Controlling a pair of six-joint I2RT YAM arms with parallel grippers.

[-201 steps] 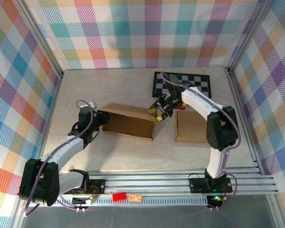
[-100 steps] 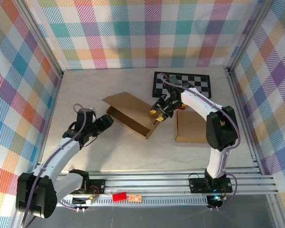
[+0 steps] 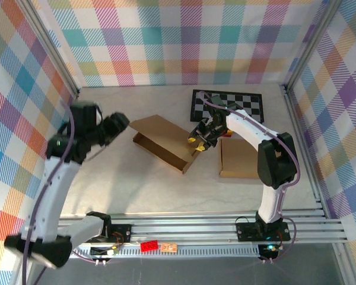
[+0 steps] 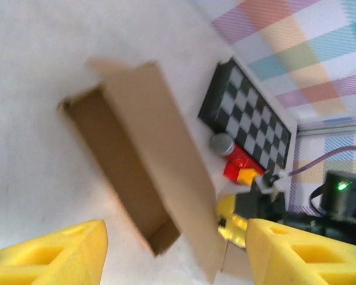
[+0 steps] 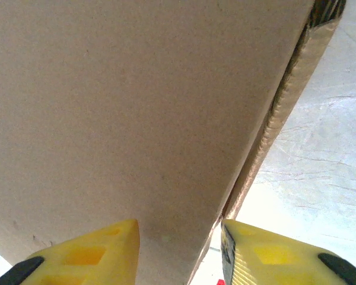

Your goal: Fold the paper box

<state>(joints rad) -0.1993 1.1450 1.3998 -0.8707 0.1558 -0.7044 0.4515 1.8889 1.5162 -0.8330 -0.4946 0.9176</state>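
Box (image 3: 160, 145) open-topped, just front-left of checkerboard (image 3: 252, 107). Right gripper (image 3: 196, 141) part open over box end nearest checkerboard; left gripper (image 3: 120, 122) spread, hovering well left of checkerboard. Risk: pivoting or wall tearing if pushed.

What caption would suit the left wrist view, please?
Left gripper, jaws open, hovers above the open cardboard box, checkerboard mat beyond.

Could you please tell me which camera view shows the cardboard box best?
Top external: the whole cardboard box is sharp, open side visible. Left wrist view shows it blurred; right wrist view gives a close-up of one panel.
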